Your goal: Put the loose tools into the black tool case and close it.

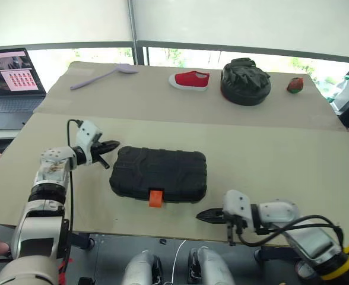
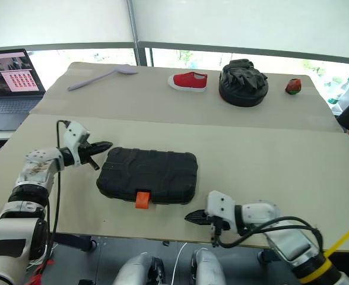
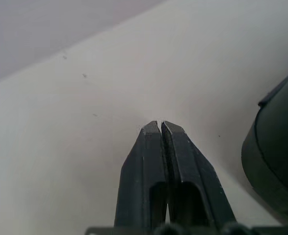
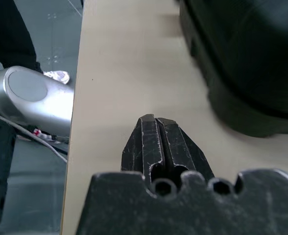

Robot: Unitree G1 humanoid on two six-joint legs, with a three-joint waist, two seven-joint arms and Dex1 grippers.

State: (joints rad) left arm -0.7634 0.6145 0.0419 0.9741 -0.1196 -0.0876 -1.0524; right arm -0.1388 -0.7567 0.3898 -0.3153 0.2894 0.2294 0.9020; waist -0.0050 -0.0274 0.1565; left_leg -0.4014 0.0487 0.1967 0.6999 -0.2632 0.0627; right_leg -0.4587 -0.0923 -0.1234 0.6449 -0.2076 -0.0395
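Jaws of left gripper (image 1: 111, 144) and right gripper (image 1: 202, 216) pressed together, empty, beside closed black tool case (image 1: 159, 173).

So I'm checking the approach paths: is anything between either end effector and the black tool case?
Nothing visible. The left end effector and right end effector, both shut, sit beside the closed black tool case with bare table between.

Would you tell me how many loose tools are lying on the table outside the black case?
0. None lies out on the table; the black tool case sits shut near its front edge, between both grippers, so whatever is inside is hidden.
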